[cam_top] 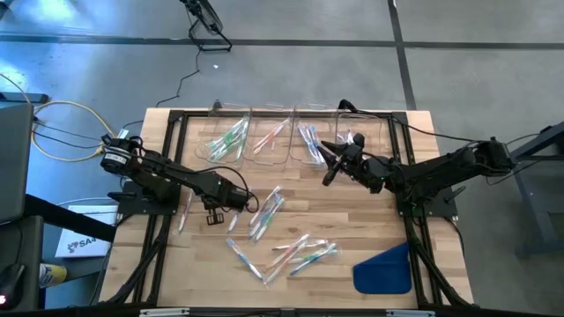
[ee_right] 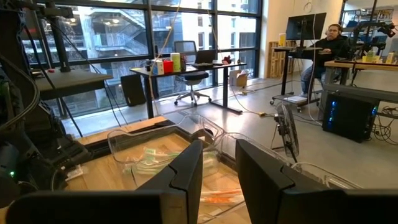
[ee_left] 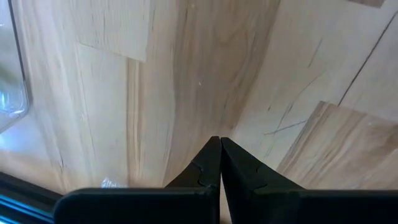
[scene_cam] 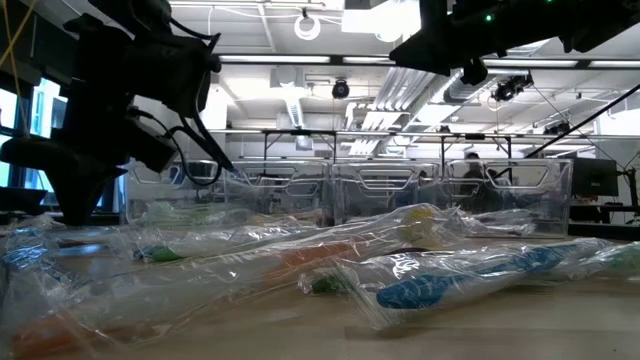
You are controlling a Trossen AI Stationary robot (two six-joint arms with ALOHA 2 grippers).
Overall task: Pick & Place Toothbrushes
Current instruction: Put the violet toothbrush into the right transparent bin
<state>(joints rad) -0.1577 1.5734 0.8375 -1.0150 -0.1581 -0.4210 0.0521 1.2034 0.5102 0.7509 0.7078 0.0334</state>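
Toothbrushes (cam_top: 280, 231) lie scattered in crinkly wrappers on the surface (cam_top: 352, 220), so the closed, empty left hand (cam_top: 244, 201) could snag one, while the right hand (cam_top: 330, 167) hovers part-open and empty by the bins (cam_top: 291, 132).

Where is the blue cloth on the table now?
In the high view the blue cloth lies flat near the table's front right corner, just right of the loose toothbrushes, with neither hand on it.

No legible text, labels or numbers on anything except the lettering on a box at the high view's left edge.
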